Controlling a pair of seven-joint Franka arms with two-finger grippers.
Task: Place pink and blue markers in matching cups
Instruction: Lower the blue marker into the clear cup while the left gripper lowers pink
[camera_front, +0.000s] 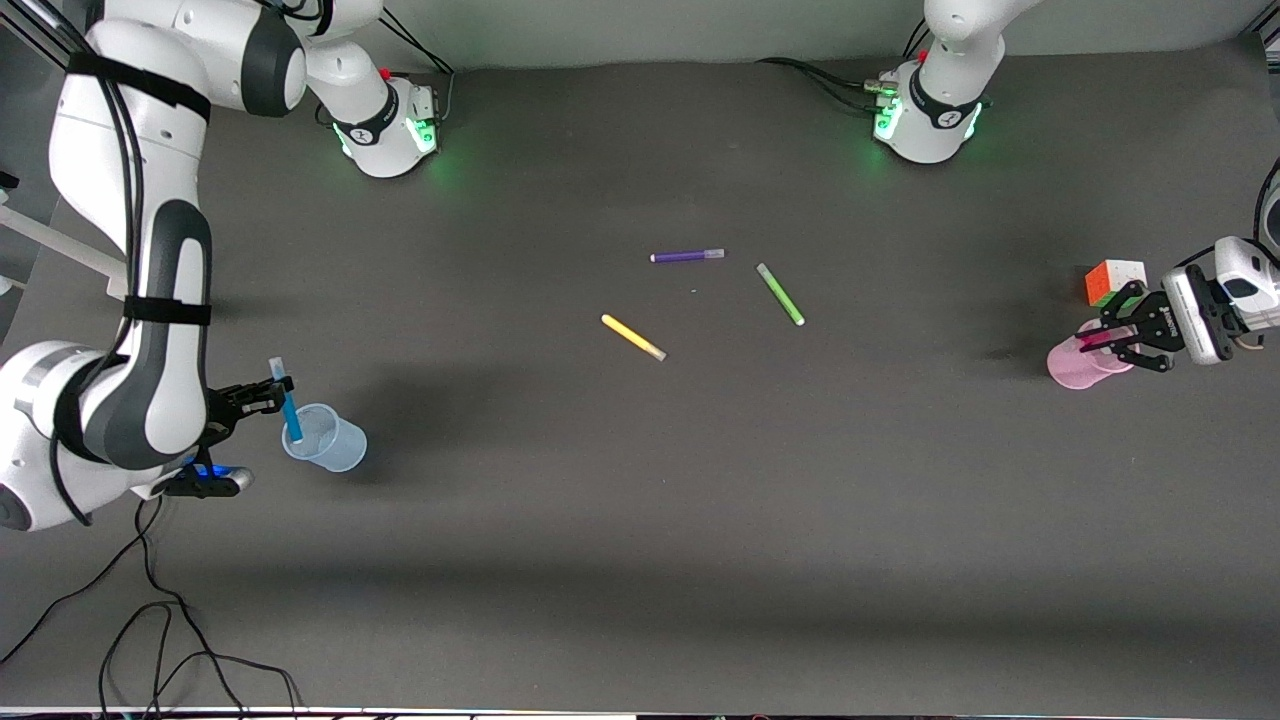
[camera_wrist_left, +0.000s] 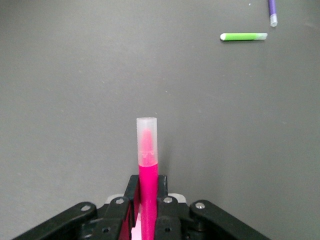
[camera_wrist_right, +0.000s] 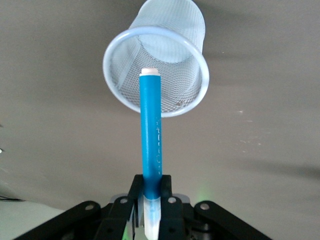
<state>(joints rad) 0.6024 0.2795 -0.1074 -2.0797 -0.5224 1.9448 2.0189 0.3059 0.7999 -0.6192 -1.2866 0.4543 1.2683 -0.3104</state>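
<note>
- the right gripper (camera_front: 268, 396) is hanging over the pale blue cup (camera_front: 325, 438) at the right arm's end of the table, its 2 fingers clamping the blue marker (camera_front: 289, 405), long axis steeply tilted, lower tip pointing into the cup's mouth.
- the left gripper (camera_front: 1118, 335) is hanging over the pale pink cup (camera_front: 1075, 367), just beside the puzzle cube (camera_front: 1113, 280), fingers pinching the pink marker (camera_wrist_left: 147, 170), which is lying nearly level across the rim.

The blue cup (camera_front: 327, 440) stood at the counter's (camera_front: 640, 520) right-arm end, the pink cup (camera_front: 1080, 364) at the left-arm end, just nearer the front camera than the cube (camera_front: 1113, 279); three pens (camera_front: 633, 337) lay between.
</note>
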